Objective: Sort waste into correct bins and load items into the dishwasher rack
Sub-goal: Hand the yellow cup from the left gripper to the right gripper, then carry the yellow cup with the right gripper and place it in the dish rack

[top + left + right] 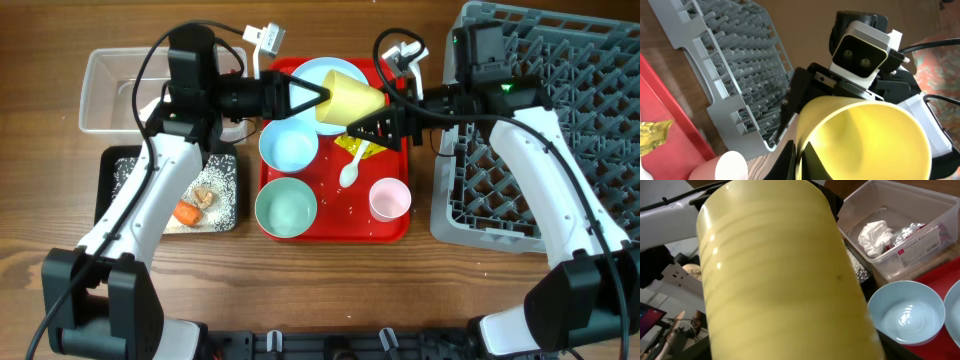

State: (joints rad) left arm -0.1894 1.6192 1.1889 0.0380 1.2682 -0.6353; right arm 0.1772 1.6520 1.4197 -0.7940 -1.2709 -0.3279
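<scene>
Left gripper clamped on rim of yellow cup, cup held sideways above far end of red tray. Right gripper set at base end of cup, grip not discernible. Napkin binned in clear tub, carrot piece in black tray, both left of red tray. Dishwasher rack, right of red tray, not yet loaded. Plate, bowls, pink cup, spoon, wrapper left on red tray.

White links, black joints, black cables (green LED right).
</scene>
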